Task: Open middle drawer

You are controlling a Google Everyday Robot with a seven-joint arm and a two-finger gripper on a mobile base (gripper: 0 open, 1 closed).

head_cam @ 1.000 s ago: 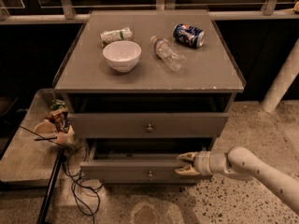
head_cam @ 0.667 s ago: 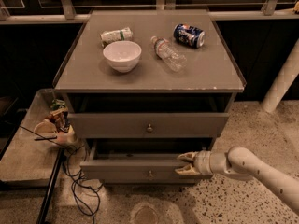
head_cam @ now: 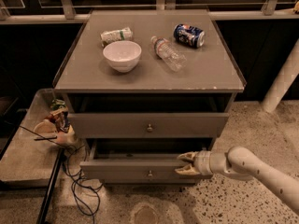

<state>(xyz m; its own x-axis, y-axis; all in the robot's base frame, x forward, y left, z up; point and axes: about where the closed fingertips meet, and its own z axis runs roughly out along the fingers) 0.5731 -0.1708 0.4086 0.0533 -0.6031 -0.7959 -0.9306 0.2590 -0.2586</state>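
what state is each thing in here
grey middle drawer with round knob: partly pulled out
wider grey upper drawer: partly out too
white round bowl: upright, empty
clear plastic bottle: on its side
blue metal can: on its side
robot's gripper: at middle drawer's front edge

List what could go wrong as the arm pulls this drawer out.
1. The gripper sits at the top edge of the middle drawer, right of its knob; an off-centre pull may skew and jam it.
2. The black cable loops on the floor by the drawer's left corner and might snag.
3. A jolt may roll the water bottle lying on the cabinet top.
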